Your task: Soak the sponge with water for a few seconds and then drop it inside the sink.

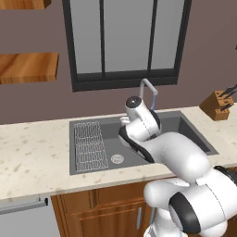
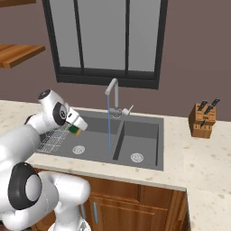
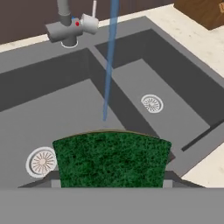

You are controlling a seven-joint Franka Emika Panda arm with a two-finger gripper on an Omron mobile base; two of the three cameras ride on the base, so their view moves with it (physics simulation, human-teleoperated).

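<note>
What you can't make out at the sink

From the left base camera the arm covers the gripper, the divider and much of the right basin of the sink (image 1: 92,169), and you see just the top of the faucet (image 1: 149,88) above the wrist. The knife block (image 1: 217,105) is clipped by the right edge there. In the hand camera the sponge (image 3: 112,159) hides only part of the fingertips, and its lower part and most of its yellow layer are out of sight. The faucet spout leaves the top edge, so you lose where the water (image 3: 109,61) starts. In the right base camera, the wire rack (image 2: 53,139) sits partly behind the arm.
</note>
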